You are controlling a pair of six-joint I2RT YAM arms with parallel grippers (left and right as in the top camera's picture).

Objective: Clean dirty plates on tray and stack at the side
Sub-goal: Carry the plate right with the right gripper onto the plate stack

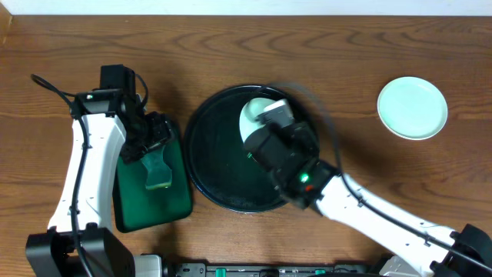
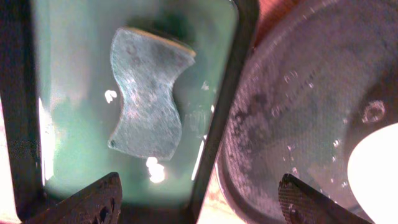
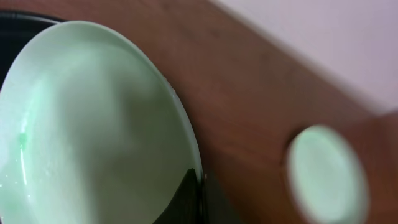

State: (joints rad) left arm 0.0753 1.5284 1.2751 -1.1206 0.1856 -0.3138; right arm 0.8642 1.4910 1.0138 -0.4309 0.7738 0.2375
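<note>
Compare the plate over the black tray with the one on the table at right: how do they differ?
The tray plate is over the black tray, partly hidden by the right gripper at its rim; the side plate lies alone on the table, fully in view. The tray plate carries a small green speck; the side plate shows no smear. Both are small, round and pale mint.
</note>
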